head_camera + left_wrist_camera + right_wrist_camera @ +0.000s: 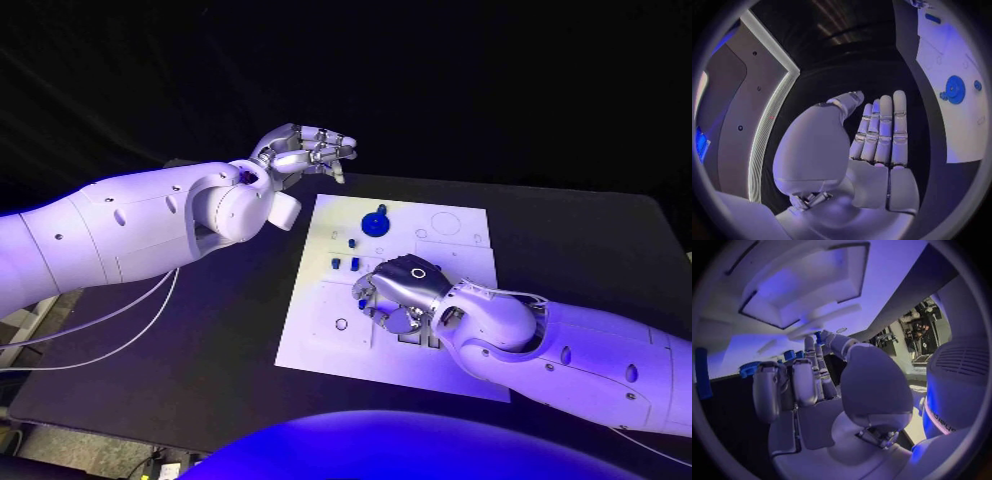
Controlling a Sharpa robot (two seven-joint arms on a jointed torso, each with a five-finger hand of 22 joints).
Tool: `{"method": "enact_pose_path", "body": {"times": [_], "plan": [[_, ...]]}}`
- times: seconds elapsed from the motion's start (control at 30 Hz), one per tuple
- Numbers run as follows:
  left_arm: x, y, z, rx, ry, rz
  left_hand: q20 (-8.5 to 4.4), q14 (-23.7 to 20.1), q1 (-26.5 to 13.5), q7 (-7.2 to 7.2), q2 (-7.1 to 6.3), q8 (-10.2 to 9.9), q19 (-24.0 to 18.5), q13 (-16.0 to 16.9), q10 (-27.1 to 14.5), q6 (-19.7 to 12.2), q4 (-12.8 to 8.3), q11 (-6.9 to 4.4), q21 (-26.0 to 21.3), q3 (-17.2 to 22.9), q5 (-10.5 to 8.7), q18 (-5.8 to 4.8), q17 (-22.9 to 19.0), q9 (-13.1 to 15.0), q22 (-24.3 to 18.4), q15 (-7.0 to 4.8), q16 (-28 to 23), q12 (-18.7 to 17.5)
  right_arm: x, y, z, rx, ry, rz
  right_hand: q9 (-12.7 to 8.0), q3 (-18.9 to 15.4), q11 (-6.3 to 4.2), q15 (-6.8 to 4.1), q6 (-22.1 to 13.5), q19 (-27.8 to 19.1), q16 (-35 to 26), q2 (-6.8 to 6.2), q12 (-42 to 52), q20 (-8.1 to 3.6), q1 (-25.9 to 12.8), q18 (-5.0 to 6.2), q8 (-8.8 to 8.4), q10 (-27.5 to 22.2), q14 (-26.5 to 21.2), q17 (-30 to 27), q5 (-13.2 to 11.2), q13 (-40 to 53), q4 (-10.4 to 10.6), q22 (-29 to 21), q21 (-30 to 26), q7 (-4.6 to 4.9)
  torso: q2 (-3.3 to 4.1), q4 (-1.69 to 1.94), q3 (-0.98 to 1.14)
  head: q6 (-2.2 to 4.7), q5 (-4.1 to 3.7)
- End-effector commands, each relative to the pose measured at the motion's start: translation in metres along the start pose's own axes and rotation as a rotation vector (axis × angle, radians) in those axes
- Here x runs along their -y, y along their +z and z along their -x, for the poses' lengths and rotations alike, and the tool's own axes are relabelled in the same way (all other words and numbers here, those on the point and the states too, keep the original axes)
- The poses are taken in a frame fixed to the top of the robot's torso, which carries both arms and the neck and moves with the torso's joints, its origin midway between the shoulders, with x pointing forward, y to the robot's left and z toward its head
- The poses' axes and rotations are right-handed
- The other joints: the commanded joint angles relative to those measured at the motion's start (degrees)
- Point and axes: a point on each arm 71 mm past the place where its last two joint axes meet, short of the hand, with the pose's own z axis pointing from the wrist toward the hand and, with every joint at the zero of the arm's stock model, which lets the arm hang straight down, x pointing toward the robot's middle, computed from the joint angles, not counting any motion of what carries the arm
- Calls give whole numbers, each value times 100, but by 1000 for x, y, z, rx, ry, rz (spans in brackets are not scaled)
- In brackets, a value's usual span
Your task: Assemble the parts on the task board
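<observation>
Seen from the head, the right hand [400, 293] hovers over the white board [456, 250] on the black bench [577, 250], fingers curled downward; whether it grips anything cannot be told. A blue round part [376, 222] sits at the board's far end. The left hand [303, 150] is raised beyond the board's far-left corner. At the left wrist, the left hand [879, 145] is part open, fingers bent and pressed together, empty. At the right wrist, the fingertips [820, 347] reach small blue parts [789, 355].

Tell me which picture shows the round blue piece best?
The head view. There the round blue piece sits whole on the white task board, seen from above. The left wrist view also shows it, but off at the side and bent by the lens. In the right wrist view I cannot pick it out for sure.
</observation>
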Motion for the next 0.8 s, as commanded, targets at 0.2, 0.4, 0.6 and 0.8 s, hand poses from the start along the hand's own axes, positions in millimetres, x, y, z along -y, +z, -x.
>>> {"method": "enact_pose_path", "body": {"times": [0.2,0.4,0.6,0.8], "plan": [[1,0,-1,-15,-12,0,14,-9,9,-6,28,4,32,-5,-40,-33,-10,-12,-29,0,-5,65,-6,-9,-9,25,-34,-32,2,-7,5,47,-4,-17,-29,-43,30,67,-103,-46,-77,-76,-50,80,10,70,-83,-177,165,-102,38,-26,36,731,-135,8,-1,0,8,0,-20],[0,0,0,-14,-11,3,15,-11,13,-6,38,7,33,-6,-43,-36,-9,-12,-33,2,-5,66,-6,-9,-11,26,-37,-29,6,-20,17,83,-3,-33,-32,-64,33,70,-108,-65,-93,-93,-48,86,4,79,-92,-200,158,-127,35,-28,45,708,-168,10,-4,-5,9,28,-55],[0,-1,0,-17,-12,6,15,-11,13,-6,38,7,33,-6,-43,-36,-9,-12,-33,2,-5,66,-6,-9,-11,26,-37,-29,27,-35,43,86,-12,-92,-30,-61,27,69,-79,-87,-119,-74,-30,92,41,90,-89,-217,145,-168,71,-27,53,681,-210,-6,-8,-9,8,129,-207],[-1,-1,-1,-24,-14,8,16,-11,13,-6,42,9,34,-7,-43,-38,-8,-11,-35,1,-6,67,-6,-9,-13,26,-38,-28,66,-51,62,6,-43,-201,-61,-228,47,83,-154,-221,-239,-168,-34,109,38,146,-171,-432,94,-343,105,-69,110,521,-448,0,-11,-10,-11,225,-360]]}}
